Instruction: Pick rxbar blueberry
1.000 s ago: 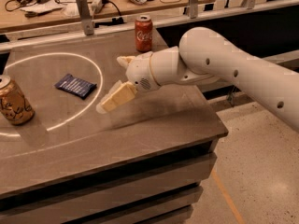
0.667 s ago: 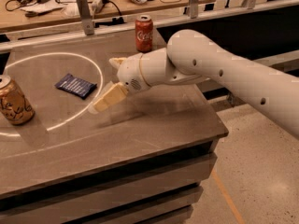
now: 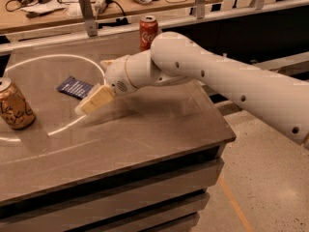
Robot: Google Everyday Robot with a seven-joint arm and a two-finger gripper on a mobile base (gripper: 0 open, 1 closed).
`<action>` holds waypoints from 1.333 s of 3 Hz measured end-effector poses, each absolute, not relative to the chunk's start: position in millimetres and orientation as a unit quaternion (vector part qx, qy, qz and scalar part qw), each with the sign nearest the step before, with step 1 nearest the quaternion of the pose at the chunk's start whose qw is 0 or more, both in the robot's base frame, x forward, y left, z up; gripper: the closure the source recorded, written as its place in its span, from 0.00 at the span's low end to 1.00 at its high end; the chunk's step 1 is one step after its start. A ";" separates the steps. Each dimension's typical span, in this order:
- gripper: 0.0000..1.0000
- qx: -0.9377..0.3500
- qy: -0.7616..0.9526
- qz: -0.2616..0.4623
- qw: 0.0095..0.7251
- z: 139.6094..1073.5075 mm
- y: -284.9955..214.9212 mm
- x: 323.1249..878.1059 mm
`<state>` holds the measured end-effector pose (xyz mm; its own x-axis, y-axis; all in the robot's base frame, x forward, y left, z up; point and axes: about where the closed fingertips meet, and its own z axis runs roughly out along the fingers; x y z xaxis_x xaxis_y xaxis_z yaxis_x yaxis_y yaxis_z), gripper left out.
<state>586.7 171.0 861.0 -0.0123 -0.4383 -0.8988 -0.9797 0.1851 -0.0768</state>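
Spread wide, my hand [image 3: 91, 87] hangs low just right of the rxbar blueberry [image 3: 73, 87], which lies flat on the counter [image 3: 145, 129], my fingers not yet straddling its wrapper. The Coca-Cola can [image 3: 148, 33] behind and the gold-brown can [image 3: 14, 108] at left stand well apart.

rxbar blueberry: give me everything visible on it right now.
The rxbar blueberry is a small flat rectangular bar in a dark navy wrapper with lines of white print. It lies flat on the grey table, angled to the table's edges, inside the white ring. Only the table appears to touch it. The gripper hovers right beside it, open, not yet around it.
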 end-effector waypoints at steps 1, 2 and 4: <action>0.00 -0.557 0.639 0.315 0.427 856.3 187.9 596.4; 0.00 -0.557 0.641 0.318 0.423 851.2 198.1 605.0; 0.18 -0.557 0.647 0.325 0.407 839.7 213.3 610.6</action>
<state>610.6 213.3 839.7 -0.0469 -0.4561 -0.8887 -0.9852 0.1678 -0.0341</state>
